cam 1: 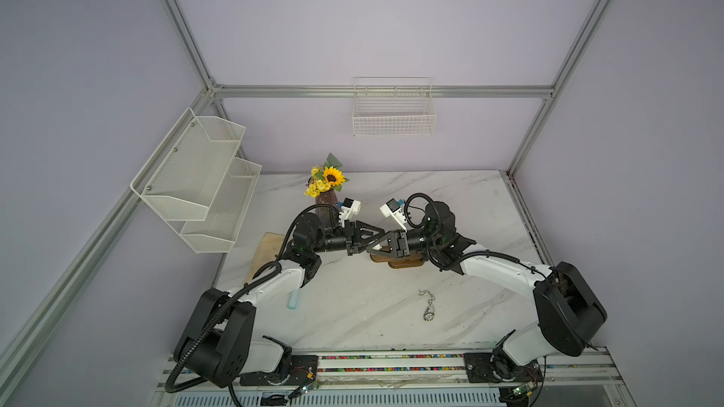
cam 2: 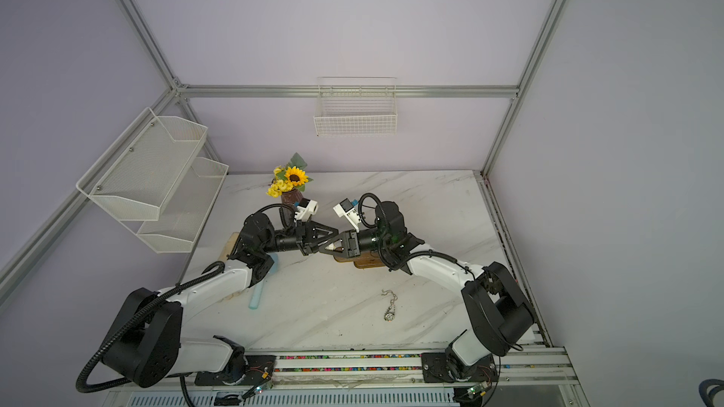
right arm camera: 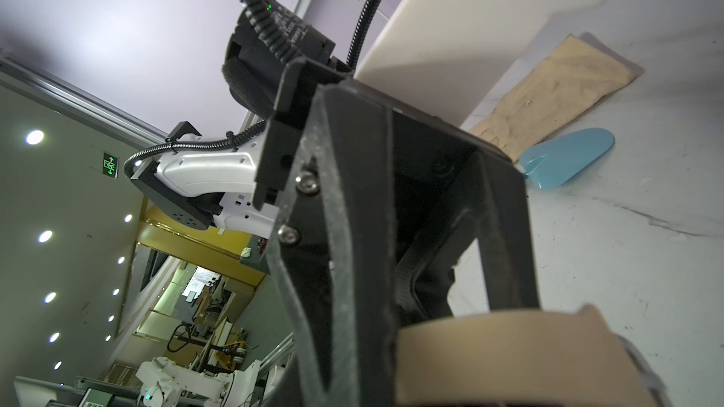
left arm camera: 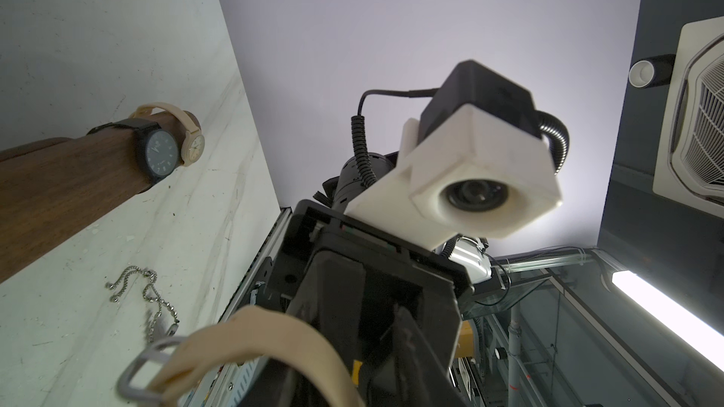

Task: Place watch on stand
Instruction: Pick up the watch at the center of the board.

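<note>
The left claw (cam 1: 375,237) and right claw (cam 1: 382,247) meet tip to tip at the beige watch (left arm camera: 254,338), just over the stand (cam 1: 403,263). Whether either truly grips it I cannot tell. A mistimed release would likely drop the strap onto the bench (cam 1: 352,319), and a careless swing could knock the black watch (left arm camera: 158,152) off the bar. The bench is marbled white, with lilac walls (cam 1: 352,13) and a wire basket (cam 1: 393,119) behind.

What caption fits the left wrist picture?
A black watch and a tan watch wrap the wooden stand, a chain lying nearby.
</note>
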You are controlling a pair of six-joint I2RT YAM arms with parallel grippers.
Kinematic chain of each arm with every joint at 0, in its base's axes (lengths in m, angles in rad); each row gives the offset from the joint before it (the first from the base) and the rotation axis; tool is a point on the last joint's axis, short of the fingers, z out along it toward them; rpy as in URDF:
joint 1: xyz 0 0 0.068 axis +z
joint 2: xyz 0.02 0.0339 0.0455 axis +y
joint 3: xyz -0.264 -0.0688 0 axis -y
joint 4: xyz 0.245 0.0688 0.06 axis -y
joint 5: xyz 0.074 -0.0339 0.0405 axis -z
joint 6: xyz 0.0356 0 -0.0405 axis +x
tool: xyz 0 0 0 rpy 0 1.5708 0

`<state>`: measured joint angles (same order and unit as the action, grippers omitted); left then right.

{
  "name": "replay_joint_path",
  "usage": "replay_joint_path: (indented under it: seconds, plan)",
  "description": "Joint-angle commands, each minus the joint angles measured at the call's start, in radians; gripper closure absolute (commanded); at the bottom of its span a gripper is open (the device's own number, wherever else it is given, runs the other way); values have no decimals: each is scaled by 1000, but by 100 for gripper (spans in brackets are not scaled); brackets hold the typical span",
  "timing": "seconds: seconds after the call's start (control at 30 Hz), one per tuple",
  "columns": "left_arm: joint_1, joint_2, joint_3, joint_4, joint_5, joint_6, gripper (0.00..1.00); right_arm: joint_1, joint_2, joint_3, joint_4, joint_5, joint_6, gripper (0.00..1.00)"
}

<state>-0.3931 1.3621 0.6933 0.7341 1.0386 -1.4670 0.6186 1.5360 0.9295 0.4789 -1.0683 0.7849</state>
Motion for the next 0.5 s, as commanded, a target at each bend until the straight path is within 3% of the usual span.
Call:
replay_joint_path:
  seconds: [0.0, 0.2, 0.47]
  plan:
    - [-10, -25, 8, 120, 33, -15, 72, 4, -5, -16, 10, 19, 42, 69]
    - [-10, -21, 16, 125, 25, -21, 82, 5, -13, -56, 70, -1, 100, 66]
    - [-4, 2, 14, 194, 7, -93, 85, 7, 4, -98, 78, 0, 104, 65]
